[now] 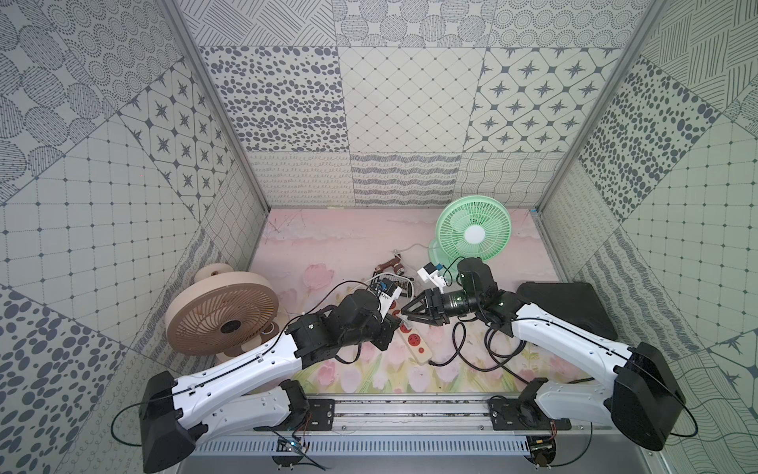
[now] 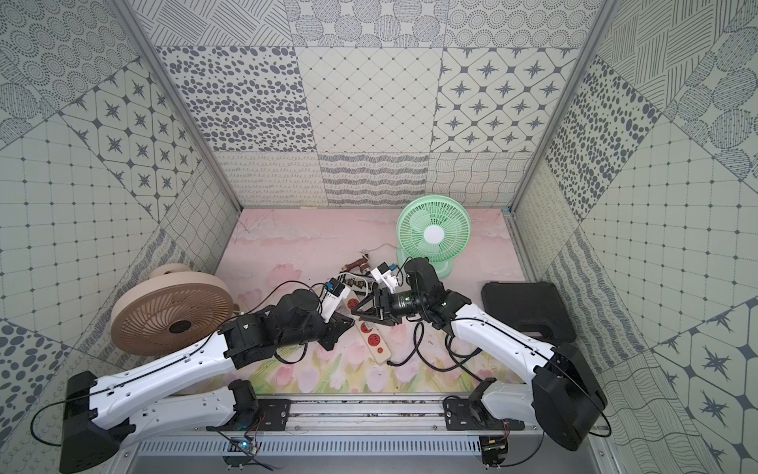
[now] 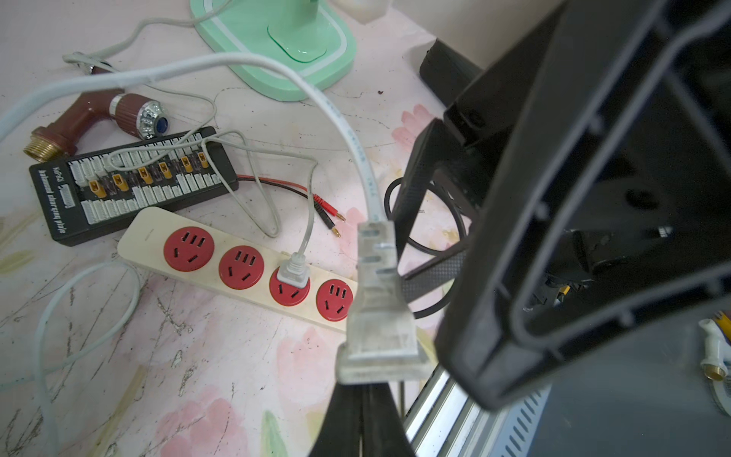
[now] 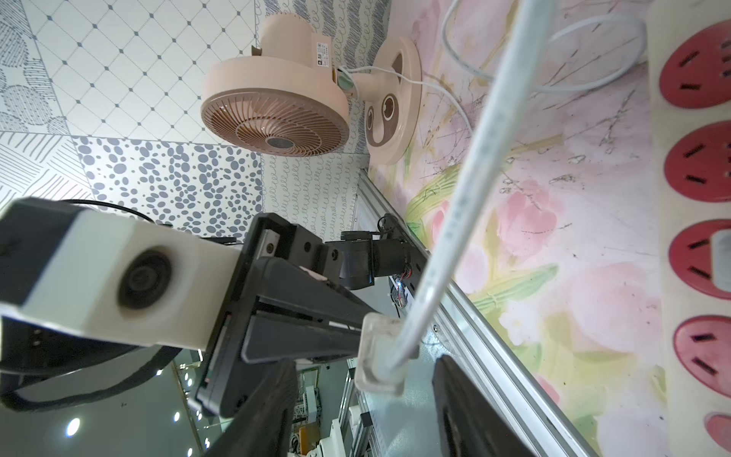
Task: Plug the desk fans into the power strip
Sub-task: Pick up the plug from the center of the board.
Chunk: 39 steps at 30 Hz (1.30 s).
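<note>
Power strip (image 3: 241, 273) cream, sockets red. Mint-green fan (image 1: 473, 227) upper right in a top view; tan fan (image 1: 221, 312) at left. Tabletop (image 1: 328, 246) pink floral. Plug (image 3: 375, 316) translucent white.

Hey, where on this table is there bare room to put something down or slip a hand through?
Most room is at the back left of the mat, between the beige fan and the green fan. A narrower band lies in front, between the power strip and the rail. The middle is crowded: strip, black board and cords.

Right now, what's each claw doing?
Left claw: closed on the white plug.
Right claw: open, straddling that plug without gripping it.
</note>
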{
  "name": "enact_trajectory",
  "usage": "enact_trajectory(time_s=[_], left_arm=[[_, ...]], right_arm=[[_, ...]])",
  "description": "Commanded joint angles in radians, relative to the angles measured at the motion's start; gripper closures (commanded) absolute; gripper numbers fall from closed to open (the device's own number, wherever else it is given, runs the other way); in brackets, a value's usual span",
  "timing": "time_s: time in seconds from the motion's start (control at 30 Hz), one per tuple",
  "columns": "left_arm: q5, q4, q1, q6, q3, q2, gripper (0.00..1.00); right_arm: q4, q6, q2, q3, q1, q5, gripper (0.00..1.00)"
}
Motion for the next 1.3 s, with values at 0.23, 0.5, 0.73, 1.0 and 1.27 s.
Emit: enact_trajectory(time_s=[0.23,0.5,0.73,1.0,1.27], left_arm=[[-0.172,0.032,-0.085,0.173,0.029,0.016,1.00],[-0.220,0.034,-0.121,0.203,0.021,0.020,1.00],[-0.212,0.036,-0.123,0.207,0.021,0.020,1.00],[-0.201,0.036,-0.121,0.200,0.021,0.016,1.00],[-0.215,0.007,-0.122,0.154,0.043,0.016,0.93]], right_arm=[[-0.014,-0.001,0.056,0.067,-0.017,-0.094,0.57],[-0.098,-0.047,0.061,0.094,-0.014,-0.113,0.78],[-0.155,-0.085,0.043,0.099,-0.008,-0.131,0.75],[-0.171,-0.111,0.059,0.103,-0.001,-0.140,0.73],[-0.176,-0.133,0.082,0.115,0.011,-0.134,1.00]])
